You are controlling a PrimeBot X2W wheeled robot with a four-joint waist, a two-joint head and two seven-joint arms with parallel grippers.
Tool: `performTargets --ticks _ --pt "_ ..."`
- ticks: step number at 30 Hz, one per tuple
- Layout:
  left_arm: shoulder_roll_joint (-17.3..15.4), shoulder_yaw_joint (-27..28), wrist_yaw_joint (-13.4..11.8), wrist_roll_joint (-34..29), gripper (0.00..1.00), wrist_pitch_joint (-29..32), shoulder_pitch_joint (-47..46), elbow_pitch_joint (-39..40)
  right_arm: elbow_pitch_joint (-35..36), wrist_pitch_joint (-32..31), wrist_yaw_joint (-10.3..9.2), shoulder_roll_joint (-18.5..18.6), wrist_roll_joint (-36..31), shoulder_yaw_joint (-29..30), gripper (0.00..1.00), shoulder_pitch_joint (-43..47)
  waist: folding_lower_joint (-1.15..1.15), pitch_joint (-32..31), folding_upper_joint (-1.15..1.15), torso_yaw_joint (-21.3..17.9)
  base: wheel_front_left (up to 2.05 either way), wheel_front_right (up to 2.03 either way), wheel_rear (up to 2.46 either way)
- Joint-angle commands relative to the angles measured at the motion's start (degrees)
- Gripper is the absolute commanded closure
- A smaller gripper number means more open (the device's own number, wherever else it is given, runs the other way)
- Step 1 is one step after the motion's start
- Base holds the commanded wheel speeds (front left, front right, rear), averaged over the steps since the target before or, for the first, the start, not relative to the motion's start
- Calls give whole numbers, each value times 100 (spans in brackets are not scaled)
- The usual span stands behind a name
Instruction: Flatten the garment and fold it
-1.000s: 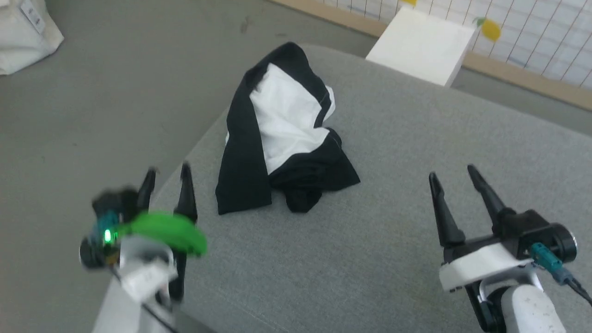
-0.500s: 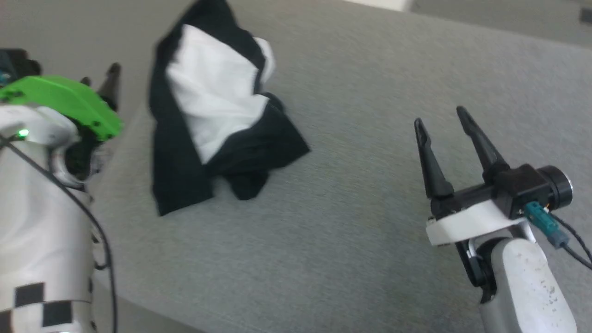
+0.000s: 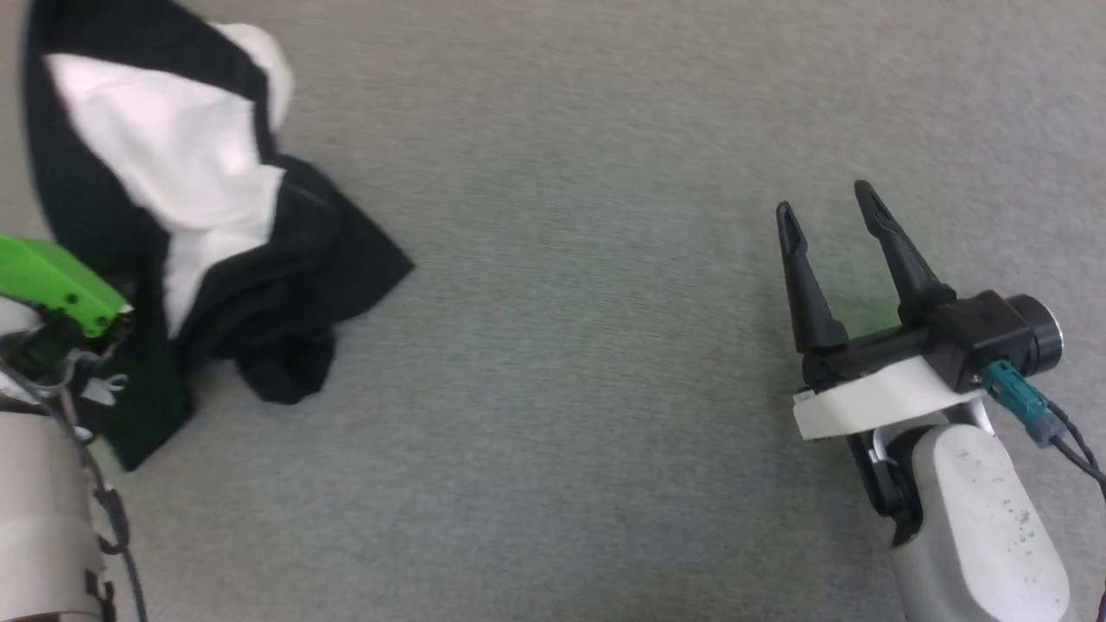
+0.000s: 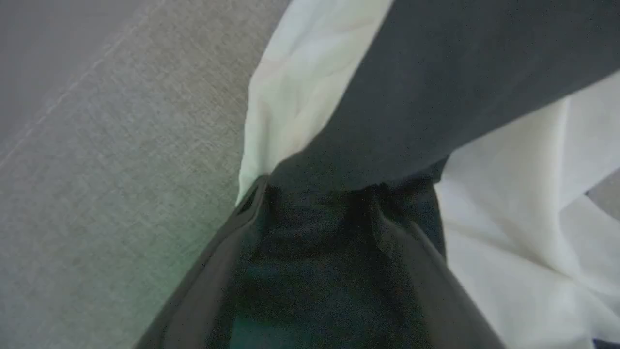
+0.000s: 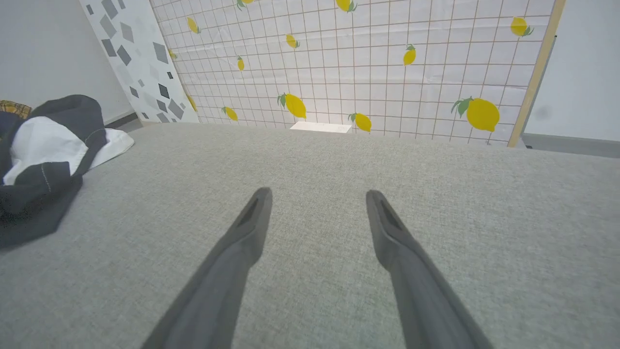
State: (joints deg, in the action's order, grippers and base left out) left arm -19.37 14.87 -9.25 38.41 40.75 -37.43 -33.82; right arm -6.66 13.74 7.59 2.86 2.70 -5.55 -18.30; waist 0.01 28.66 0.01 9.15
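The garment lies crumpled at the upper left of the head view, a white panel wrapped in black cloth. In the left wrist view its black fold and white panel are right in front of the camera. My left gripper is open, its fingers spread at the black cloth, which lies between them. The left arm's green cover sits against the garment's lower left edge. My right gripper stands open far to the right with nothing between its fingers. In the right wrist view the right gripper hovers over bare cushion, the garment off to its left.
Everything rests on a wide grey fabric surface. Beyond its far edge stand a lemon-patterned grid wall and a flat white box. A bit of yellow plaid cloth peeks out behind the garment.
The head camera has swung, shifting the whole picture left and up. My left arm has come forward to the garment's black lower edge. The right gripper stays open.
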Motion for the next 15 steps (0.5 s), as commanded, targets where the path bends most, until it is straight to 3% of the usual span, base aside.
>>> performTargets --ticks 1,3,4,5,6,8,15 --pt "265 -77 -30 95 0 132 302 -143 -35 68 -10 1 45 -11 0 -126 -1 196 -1 -261 0 0 0" --pt "296 -144 30 92 0 214 454 -127 -79 83 -10 1 65 -32 0 -120 -1 95 -1 -238 0 0 0" --pt "294 -177 73 75 37 209 511 -107 -100 88 -10 1 66 -35 0 -106 -1 37 -1 -221 0 0 0" --pt "269 -221 143 23 65 120 571 -55 -124 94 -10 1 73 -39 0 -82 -1 -40 -1 -197 0 0 0" --pt "251 -251 193 -44 100 -39 609 11 -153 98 -10 1 76 -34 0 -57 -1 -123 -1 -170 0 0 0" --pt "156 -277 331 -236 100 -609 653 165 -207 105 -10 1 88 -31 0 5 -1 -291 -1 -121 0 0 0" --pt "-160 -283 655 -1246 100 -4075 591 515 -303 119 -10 1 164 70 0 314 -1 -1113 -1 -20 0 0 0"
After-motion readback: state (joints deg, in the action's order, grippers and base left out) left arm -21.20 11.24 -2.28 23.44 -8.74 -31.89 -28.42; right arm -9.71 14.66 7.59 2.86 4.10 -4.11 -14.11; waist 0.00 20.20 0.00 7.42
